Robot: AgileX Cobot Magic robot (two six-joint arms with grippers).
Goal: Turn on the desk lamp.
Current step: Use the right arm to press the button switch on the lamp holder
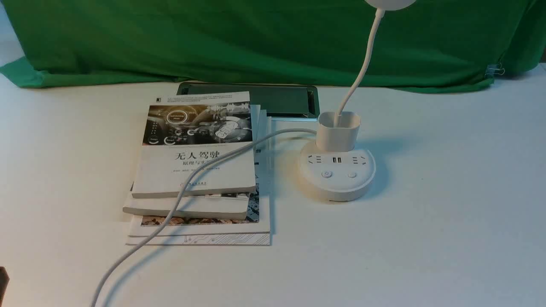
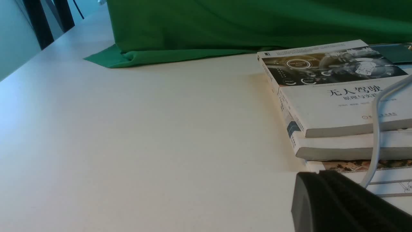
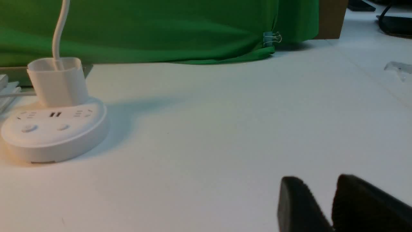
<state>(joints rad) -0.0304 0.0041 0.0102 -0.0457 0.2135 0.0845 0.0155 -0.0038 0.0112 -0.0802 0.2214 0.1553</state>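
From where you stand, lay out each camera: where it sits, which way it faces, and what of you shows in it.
Front: between the arms, looking forward over the desk lamp and books; only the left hand's tip shows.
Left wrist: low over the table, facing the books; left hand at the edge.
Right wrist: low, facing the desk lamp; right hand, fingertips slightly apart.
Shared: the lamp in front and right wrist; the books and the lamp's cord in front and left wrist.

White table (image 1: pixel 426 238) is backed by draped green cloth (image 1: pixel 256 38), pinned by a binder clip (image 3: pixel 272 38). Dark furniture legs (image 2: pixel 38 22) are seen beyond the table's edge.
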